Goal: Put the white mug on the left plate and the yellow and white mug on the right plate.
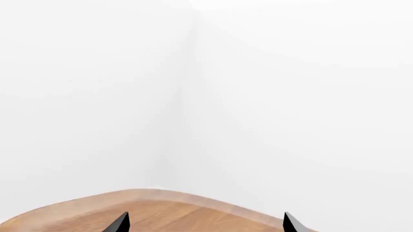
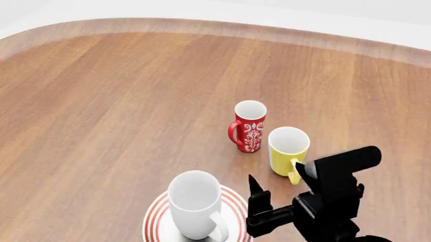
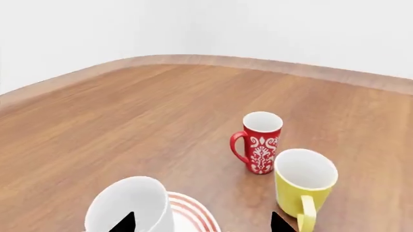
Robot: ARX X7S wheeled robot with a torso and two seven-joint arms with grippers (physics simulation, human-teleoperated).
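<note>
- Left gripper (image 1: pixel 205 224): seen only in its own wrist view, where two black fingertips stand well apart with nothing between them, so it is spread and empty. It points past the rounded table edge (image 1: pixel 148 195) toward a blank white wall. It does not show in the head view; judged parked clear of the work.
- White mug (image 2: pixel 195 204): the largest mug, standing upright on a plate, handle turned toward the robot and slightly right. This half of the task looks done.
- Left plate (image 2: pixel 153 218): white with red rings, under the white mug at the near edge of the head view and partly cut off by the frame. It is taken as the left plate because it lies left of the right arm.
- Right gripper (image 2: pixel 276 186): black, hovering low just right of the white mug and just near of the yellow and white mug. Its wrist view shows two dark fingertips (image 3: pixel 124 223) apart, holding nothing. Judged to be lining up on the yellow and white mug.
- Red mug (image 2: pixel 249 126): white floral pattern, upright on bare wood, handle to the left. It stands just beside the yellow and white mug on its far-left side, leaving a tight approach there.
- Yellow and white mug (image 2: pixel 287 150): upright on the table, not on any plate, handle facing the robot, which favours a grasp from the near side.
- Right plate: not visible in any view; its position cannot be told.
</note>
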